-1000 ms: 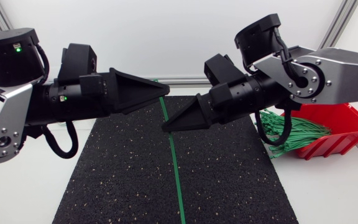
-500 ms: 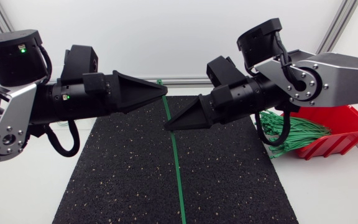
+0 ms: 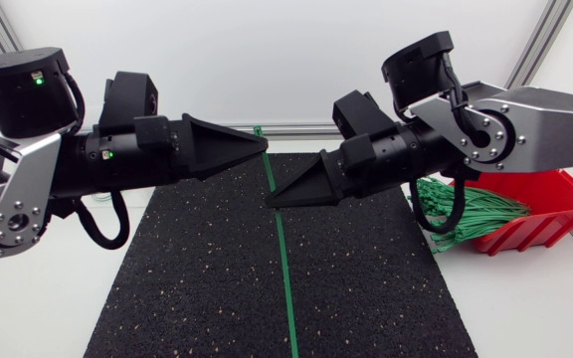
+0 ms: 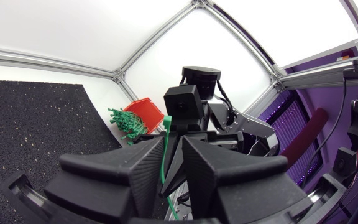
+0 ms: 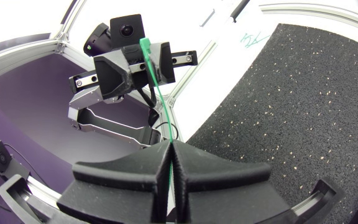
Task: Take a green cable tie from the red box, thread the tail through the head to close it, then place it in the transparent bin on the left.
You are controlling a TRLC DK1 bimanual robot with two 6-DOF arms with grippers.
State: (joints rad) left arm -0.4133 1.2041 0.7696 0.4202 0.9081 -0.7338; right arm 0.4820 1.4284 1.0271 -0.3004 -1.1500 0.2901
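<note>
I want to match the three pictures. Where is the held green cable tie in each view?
Head view: cable tie runs down the middle, over the black mat.
Left wrist view: tie between the left fingers.
Right wrist view: tie rises from the right fingers toward the left fingers.
Shared landmark: the black mat.

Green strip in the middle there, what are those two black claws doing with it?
Both arms hold one green cable tie in the air above the black mat. The right gripper is shut on it partway along, and the left gripper pinches it near its head end. The tie is straight, not yet looped closed. More green ties spill from the red box at the right. The transparent bin is not in sight.
</note>
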